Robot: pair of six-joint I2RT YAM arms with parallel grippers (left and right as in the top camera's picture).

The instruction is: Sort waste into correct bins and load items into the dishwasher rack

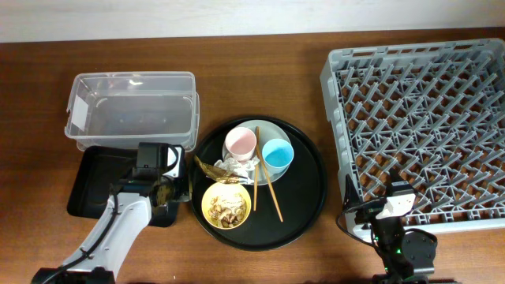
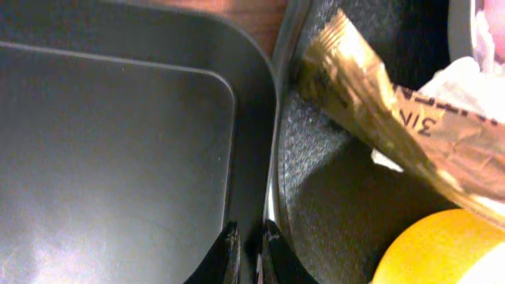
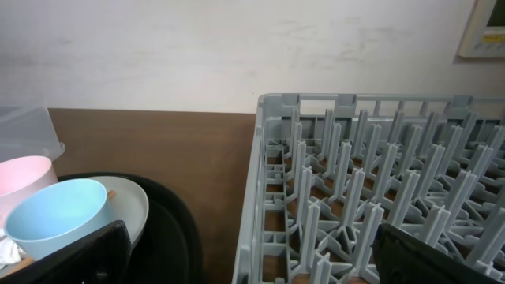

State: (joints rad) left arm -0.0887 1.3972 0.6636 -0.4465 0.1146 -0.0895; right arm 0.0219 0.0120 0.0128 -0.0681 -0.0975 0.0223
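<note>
My left gripper point(image 1: 163, 192) point(image 2: 251, 244) hangs over the seam between the shallow black tray point(image 1: 99, 177) point(image 2: 118, 158) and the round black tray point(image 1: 304, 189) point(image 2: 331, 189), its jaws shut with nothing seen between them. The brown wrapper point(image 1: 209, 167) point(image 2: 394, 130) lies just ahead of it, against the crumpled napkin point(image 1: 237, 168) point(image 2: 465, 83). On the round tray are a pink cup point(image 1: 240, 143) point(image 3: 24, 177), a blue cup point(image 1: 277, 154) point(image 3: 55, 217), the plate point(image 1: 272, 130) point(image 3: 130, 209), chopsticks point(image 1: 269, 189) and the yellow bowl point(image 1: 226, 207) point(image 2: 442, 248) with food scraps. My right gripper point(image 1: 394, 207) point(image 3: 260, 260) stands open at the rack point(image 1: 422, 130) point(image 3: 379, 189).
The clear plastic box point(image 1: 130, 110) point(image 3: 31, 130) stands behind the shallow black tray at the back left. The rack fills the right side of the table, and a strip of bare wood separates it from the round tray.
</note>
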